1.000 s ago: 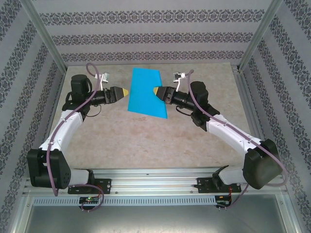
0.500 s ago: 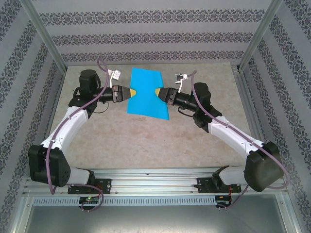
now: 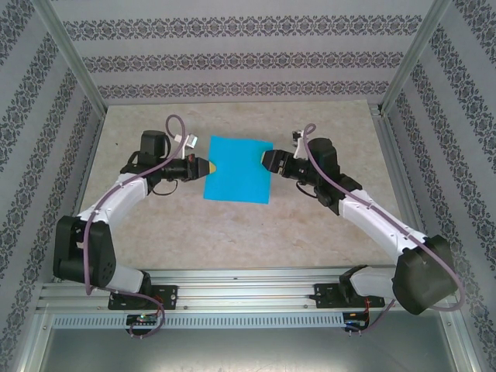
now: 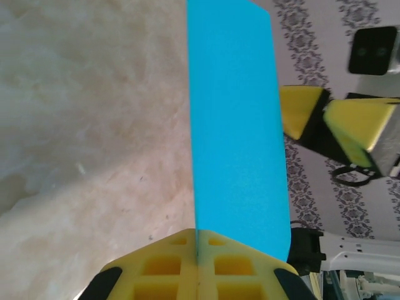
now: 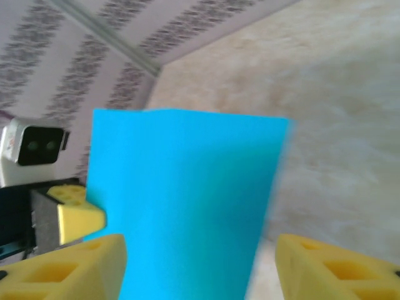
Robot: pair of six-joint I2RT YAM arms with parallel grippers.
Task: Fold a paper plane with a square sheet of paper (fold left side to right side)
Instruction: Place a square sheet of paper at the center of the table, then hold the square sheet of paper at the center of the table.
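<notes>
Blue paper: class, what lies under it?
Beige table shows around the paper; the patch beneath is covered from above. The left hand, shut, pinches its left edge.

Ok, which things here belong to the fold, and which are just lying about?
Job: square sheet of paper; left pincer, shut on its left edge; right pincer, open at its right edge.
Just there: table; patterned walls; metal base rail.

Top camera high, looking down, wrist cameras close, facing each other, sharing blue sheet (image 3: 236,169)
</notes>
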